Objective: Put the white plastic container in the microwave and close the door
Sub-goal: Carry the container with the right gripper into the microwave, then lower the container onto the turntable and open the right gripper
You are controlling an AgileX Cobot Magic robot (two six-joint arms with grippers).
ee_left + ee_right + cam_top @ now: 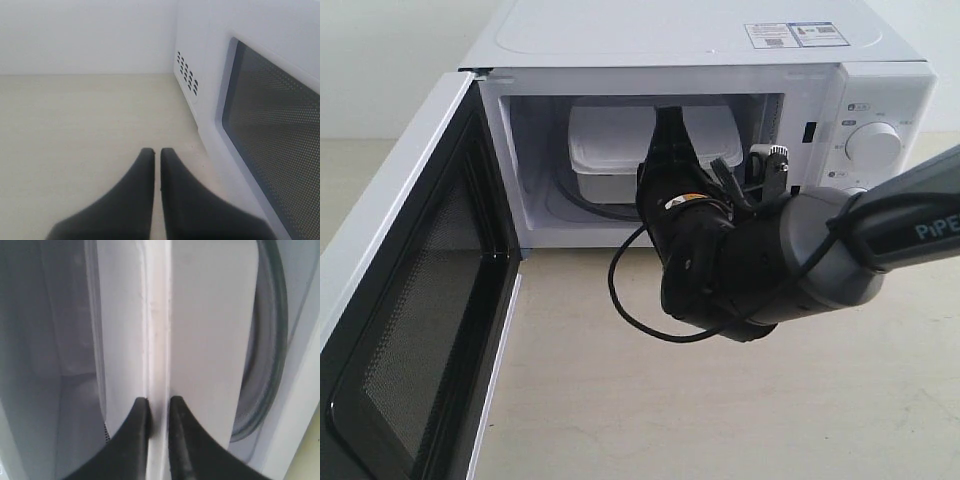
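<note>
- Right gripper (159, 401): reaches through the mouth of the microwave (700, 45) and clamps on the rim of the white plastic container (620, 150); jaws nearly together, only that thin edge between them.
- White plastic container: sits inside the microwave's cavity, over the glass turntable (568, 198), lid up; cannot tell whether fully set down or held just clear.
- Long axis: runs side to side across the cavity, parallel to the microwave's front; lies straight ahead of the right gripper, toward the microwave's back wall.
- Left gripper (157, 152): clenched on nothing, hovers over the counter (75, 115) just beside the outer face of the door (410, 330), on the microwave's hinge side.
- Door: stands wide open, swung well out from the microwave's front, black inner frame showing.
- Step in hand, by judgement: letting go of the rim and gripping the container again, the right arm staying in the microwave's mouth.
- Deciding relation for the move after: fills the mouth and so bars the door's swing, on the right arm's part; sits nearer the door's outer face, on the left arm's part, hence looks better placed to push it toward the microwave.
</note>
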